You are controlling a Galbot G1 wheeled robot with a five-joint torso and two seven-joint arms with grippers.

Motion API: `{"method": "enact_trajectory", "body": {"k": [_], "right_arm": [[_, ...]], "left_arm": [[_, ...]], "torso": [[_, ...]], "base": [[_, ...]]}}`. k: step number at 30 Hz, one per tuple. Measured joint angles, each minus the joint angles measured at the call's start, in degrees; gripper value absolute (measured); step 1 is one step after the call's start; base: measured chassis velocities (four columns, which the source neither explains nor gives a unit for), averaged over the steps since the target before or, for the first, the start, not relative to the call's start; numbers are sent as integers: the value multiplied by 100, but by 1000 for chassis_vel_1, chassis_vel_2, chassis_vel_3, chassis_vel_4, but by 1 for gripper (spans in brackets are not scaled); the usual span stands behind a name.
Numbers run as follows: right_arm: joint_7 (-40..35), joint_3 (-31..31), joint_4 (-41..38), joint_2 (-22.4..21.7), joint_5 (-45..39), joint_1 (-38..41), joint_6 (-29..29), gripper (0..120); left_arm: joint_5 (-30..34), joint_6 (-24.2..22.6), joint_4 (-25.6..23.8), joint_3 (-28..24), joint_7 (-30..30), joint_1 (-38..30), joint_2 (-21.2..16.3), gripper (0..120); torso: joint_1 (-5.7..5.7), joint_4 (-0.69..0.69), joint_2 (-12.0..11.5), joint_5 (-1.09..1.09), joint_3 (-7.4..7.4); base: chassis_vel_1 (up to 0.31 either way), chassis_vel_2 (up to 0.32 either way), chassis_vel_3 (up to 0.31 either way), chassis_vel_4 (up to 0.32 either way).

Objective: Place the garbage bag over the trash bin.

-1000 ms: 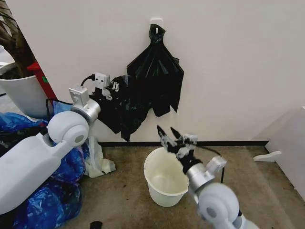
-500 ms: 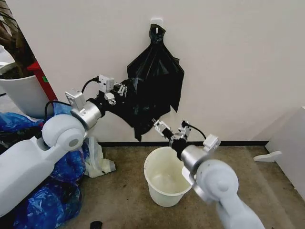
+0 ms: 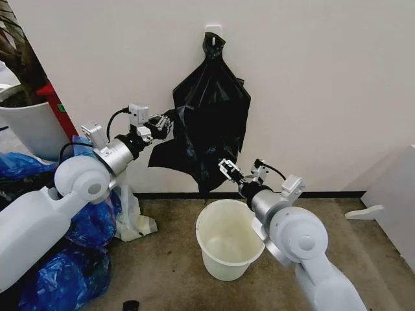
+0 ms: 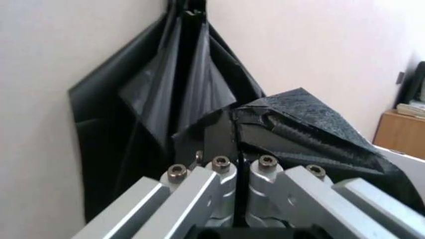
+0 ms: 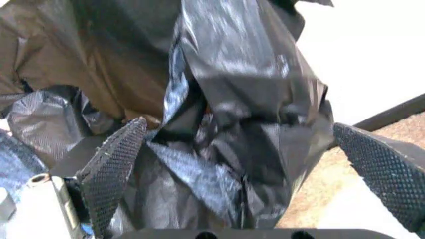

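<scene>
Thin glossy black garbage bag (image 3: 188,152) pinched in clenched left gripper (image 3: 160,124), drawn off wall-hung bunch of black bags (image 3: 217,97)

Right gripper (image 3: 241,172) spread wide at hanging tip, above round cream-white trash bin (image 3: 227,238) on floor; risk: film slipping or tearing on closing

Garbage bag (image 3: 185,152) overlaps the hanging bunch of black bags (image 3: 217,97), black on black, so the edge between them can't be traced. Left gripper (image 3: 167,123) jaws buried in the garbage bag's film; right gripper (image 3: 241,173) spread, bag's lower tip between the jaws, contact unclear. Trash bin (image 3: 224,243) right rim hidden behind the right arm. Plant pot (image 3: 29,126) left of the garbage bag cut by the edge.
</scene>
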State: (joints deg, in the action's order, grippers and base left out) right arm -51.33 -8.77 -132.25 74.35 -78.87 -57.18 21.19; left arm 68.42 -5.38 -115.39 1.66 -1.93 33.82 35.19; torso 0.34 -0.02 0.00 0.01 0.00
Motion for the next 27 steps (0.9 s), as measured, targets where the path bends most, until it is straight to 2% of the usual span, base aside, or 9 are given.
{"method": "enact_trajectory", "body": {"k": [6,16,27], "right_arm": [[-352,171,112,91,-80,250,-32,100],[-1005,387,313,273,-438,630,-255,100],[-1338,504,387,321,-602,848,-312,100]], "left_arm": [[-29,-17,-83,-227,-2,-175,93,0],[-166,-35,-304,-194,-19,-89,-73,0],[-234,-30,-460,-195,7,-65,-84,0]], "torso": [[0,0,0,-1,0],[0,2,0,0,0],[0,1,0,0,0]], "base": [[0,0,0,0],[0,0,0,0],[0,0,0,0]]}}
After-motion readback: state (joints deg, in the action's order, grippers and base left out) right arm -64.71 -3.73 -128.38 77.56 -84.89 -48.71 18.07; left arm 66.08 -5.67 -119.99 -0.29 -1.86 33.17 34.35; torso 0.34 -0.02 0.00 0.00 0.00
